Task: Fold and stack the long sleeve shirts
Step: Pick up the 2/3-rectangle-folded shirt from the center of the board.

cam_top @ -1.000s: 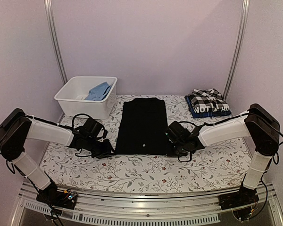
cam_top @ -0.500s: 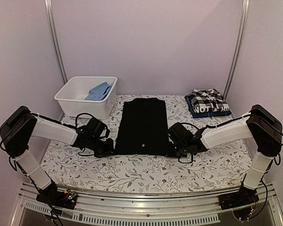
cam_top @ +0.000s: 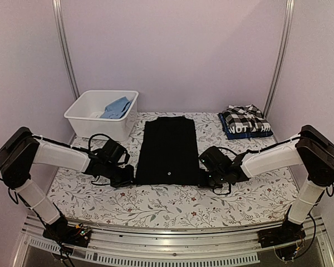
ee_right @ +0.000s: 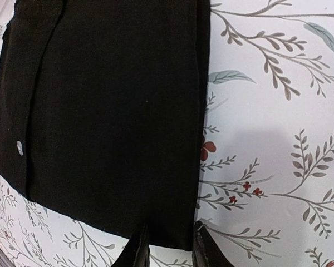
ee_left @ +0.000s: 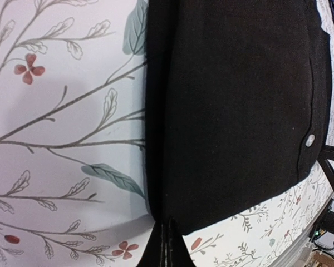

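The plain black collared shirt (cam_top: 167,149) lies folded into a long narrow strip in the middle of the table. My left gripper (cam_top: 126,177) is at its near left corner. In the left wrist view the fingers (ee_left: 168,245) are pressed together on the corner of the black cloth (ee_left: 234,111). My right gripper (cam_top: 207,177) is at the near right corner. In the right wrist view it (ee_right: 170,246) is open, its jaws astride the hem of the shirt (ee_right: 111,111). The checked shirt (cam_top: 245,118) lies folded on the dark lettered shirt (cam_top: 248,130) at the back right.
A white bin (cam_top: 83,119) with a blue cloth (cam_top: 117,107) in it stands at the back left. The table has a floral cover (cam_top: 172,200). Metal posts rise at both back corners.
Both grippers have stayed at the shirt's near corners. The left one now touches the left corner. The shirt has shifted slightly toward the front.
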Action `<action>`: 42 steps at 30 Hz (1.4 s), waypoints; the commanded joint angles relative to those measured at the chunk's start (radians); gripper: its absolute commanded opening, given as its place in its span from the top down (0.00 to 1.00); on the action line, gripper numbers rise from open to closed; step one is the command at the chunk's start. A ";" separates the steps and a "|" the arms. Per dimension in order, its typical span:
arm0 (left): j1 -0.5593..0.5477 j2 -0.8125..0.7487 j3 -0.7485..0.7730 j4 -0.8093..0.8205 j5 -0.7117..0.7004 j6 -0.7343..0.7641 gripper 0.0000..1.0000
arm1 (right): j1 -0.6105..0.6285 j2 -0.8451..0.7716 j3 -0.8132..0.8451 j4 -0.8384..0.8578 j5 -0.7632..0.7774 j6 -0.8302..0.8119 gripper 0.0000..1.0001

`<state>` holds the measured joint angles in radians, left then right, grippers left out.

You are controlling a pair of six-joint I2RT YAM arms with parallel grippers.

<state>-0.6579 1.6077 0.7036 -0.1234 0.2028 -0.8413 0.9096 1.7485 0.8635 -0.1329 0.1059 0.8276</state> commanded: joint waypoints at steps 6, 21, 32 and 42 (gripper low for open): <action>-0.030 -0.034 -0.027 -0.024 -0.019 -0.022 1.00 | 0.021 0.035 -0.098 -0.180 -0.083 0.044 0.79; -0.066 -0.080 -0.059 -0.020 -0.033 -0.052 1.00 | 0.031 -0.003 -0.169 -0.137 -0.095 0.089 1.00; -0.171 -0.297 -0.127 -0.106 -0.097 -0.121 1.00 | 0.077 -0.279 -0.219 -0.198 -0.096 0.128 1.00; -0.357 -0.568 -0.099 -0.299 -0.200 -0.245 1.00 | 0.173 -0.553 -0.139 -0.425 -0.011 0.203 1.00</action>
<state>-0.9668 1.1118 0.5797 -0.2897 0.0776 -1.0264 1.0634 1.2831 0.6640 -0.3801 0.0273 0.9920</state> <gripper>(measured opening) 0.004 0.003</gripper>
